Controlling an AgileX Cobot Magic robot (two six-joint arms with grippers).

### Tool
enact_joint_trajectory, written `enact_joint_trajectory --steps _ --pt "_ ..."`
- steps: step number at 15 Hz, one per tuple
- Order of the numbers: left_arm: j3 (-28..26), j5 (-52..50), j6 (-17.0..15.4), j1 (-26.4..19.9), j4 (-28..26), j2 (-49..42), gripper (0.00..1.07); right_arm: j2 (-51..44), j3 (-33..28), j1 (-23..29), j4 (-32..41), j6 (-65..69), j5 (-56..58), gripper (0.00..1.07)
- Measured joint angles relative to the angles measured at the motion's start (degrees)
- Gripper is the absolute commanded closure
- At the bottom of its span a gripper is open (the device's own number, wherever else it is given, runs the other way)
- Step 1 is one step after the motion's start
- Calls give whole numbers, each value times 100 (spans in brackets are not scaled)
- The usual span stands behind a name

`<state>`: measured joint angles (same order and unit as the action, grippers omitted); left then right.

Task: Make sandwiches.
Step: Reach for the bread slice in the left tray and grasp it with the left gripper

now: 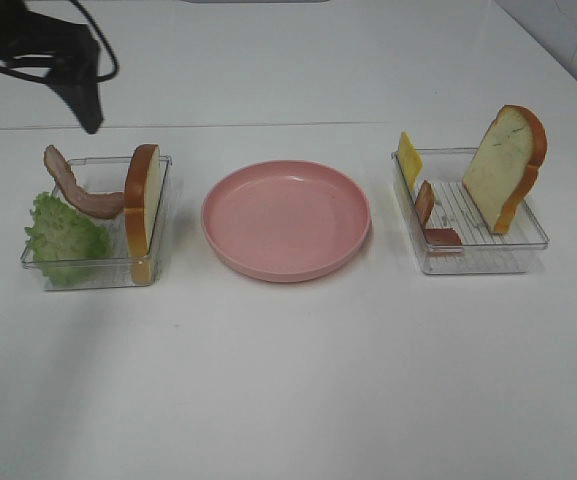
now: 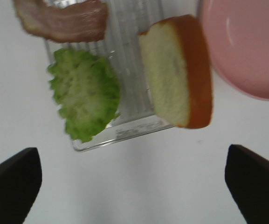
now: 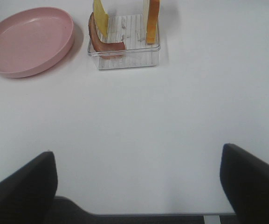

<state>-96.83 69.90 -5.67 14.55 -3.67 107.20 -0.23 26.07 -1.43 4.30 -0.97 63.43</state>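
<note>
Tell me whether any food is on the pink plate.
No. The pink plate shows only its bare surface, while the lettuce lies in the left tray.

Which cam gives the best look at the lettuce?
Left wrist: the lettuce fills much of the frame, its ruffles clear, in the clear tray. Exterior high shows it small, in the left tray beside the bacon strip and bread slice. Right wrist doesn't show it.
</note>
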Motion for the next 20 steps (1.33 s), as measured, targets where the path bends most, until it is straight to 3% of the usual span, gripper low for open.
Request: enact_joint_trajectory --steps 5,12,13,15,16,18,20 --pt "-928 -6 -80 447 -407 1283 4 0 0 0 0 0 0 17" --pt "-1054 -6 -74 470 -241 2051 8 0 0 0 34 0 0 17" --pt "-1060 -6 -52 470 -229 2057 16 0 0 0 34 0 0 17" --pt "-1060 -6 -34 470 -115 2057 71 0 0 0 34 0 0 17" --pt "-1060 -6 -34 481 0 2057 94 0 0 0 34 0 0 17" --pt "-1060 0 -34 481 241 2057 107 0 0 0 34 0 0 17" --pt "-1060 6 -34 481 241 2057 107 0 0 0 34 0 0 17"
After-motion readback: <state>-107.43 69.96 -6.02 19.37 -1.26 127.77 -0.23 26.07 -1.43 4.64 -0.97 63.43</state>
